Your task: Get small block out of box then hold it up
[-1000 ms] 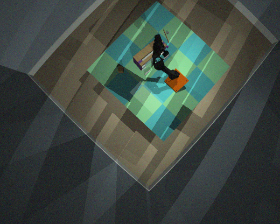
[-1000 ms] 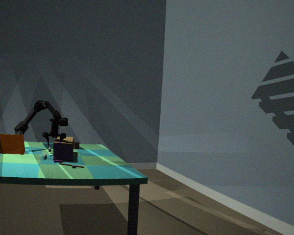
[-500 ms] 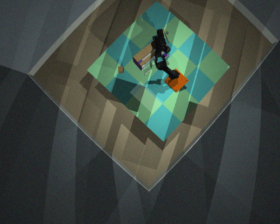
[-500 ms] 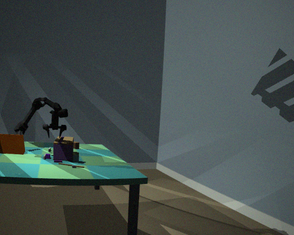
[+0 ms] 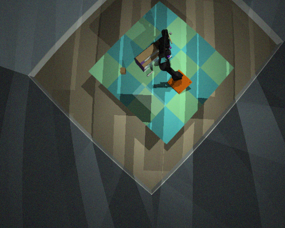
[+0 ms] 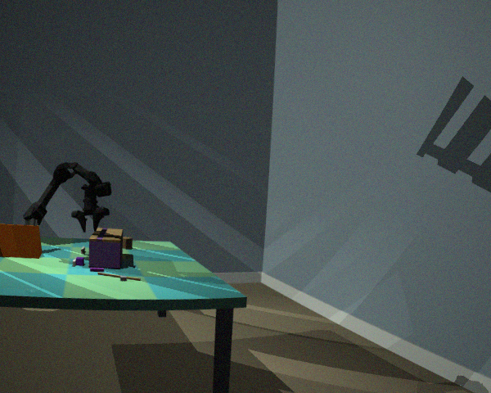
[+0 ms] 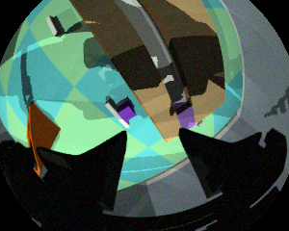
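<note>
I have the pincer [image 6: 90,219] hanging just above the box [image 6: 105,250], partly open with nothing between its fingers. I can't make out the block for certain: a small purple cube [image 5: 123,71] lies on the tabletop [image 6: 161,283] close beside the box and may be it, though I can't see the shelf clearly. Before committing I'd confirm that, then come down straight over the purple cube, keeping clear of the box so I neither nudge nor tip it.

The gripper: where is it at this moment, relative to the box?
In the exterior view the gripper hangs open, empty, just above the box, toward its left edge, right of the orange base.
</note>
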Available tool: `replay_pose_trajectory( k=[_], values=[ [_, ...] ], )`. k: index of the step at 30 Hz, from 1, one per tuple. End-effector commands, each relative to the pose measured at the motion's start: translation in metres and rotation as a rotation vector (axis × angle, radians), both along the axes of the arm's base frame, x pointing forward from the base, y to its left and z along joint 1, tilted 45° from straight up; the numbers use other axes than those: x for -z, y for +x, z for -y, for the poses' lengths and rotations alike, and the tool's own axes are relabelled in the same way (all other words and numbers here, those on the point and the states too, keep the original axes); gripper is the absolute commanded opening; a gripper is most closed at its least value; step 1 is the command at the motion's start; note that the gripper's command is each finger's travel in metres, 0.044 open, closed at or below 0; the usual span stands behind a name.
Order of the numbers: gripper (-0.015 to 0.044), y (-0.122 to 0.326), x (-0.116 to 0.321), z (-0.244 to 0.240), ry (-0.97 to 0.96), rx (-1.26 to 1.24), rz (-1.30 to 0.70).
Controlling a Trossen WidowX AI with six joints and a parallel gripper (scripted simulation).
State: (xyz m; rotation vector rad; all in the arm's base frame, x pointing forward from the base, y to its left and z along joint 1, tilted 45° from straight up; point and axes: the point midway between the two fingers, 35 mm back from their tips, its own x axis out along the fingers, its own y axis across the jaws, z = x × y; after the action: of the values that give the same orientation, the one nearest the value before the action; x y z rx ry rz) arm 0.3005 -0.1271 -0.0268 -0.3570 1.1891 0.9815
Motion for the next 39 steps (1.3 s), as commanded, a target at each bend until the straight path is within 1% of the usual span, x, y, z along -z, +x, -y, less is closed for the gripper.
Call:
replay_pose_trajectory(
  k=[1,12,21,31,39],
  values=[
    [0.0285,-0.005,0.003,0.003,0.053,0.350,-0.149],
    [0.0285,-0.019,0.009,0.011,0.243,1.385,-0.679],
    [0.0285,-0.028,0.012,0.018,0.437,2.150,-1.203],
    [0.0285,-0.036,0.013,0.024,0.600,2.704,-1.762],
    [0.0285,-0.043,0.014,0.028,0.695,3.038,-2.333]
  ],
)
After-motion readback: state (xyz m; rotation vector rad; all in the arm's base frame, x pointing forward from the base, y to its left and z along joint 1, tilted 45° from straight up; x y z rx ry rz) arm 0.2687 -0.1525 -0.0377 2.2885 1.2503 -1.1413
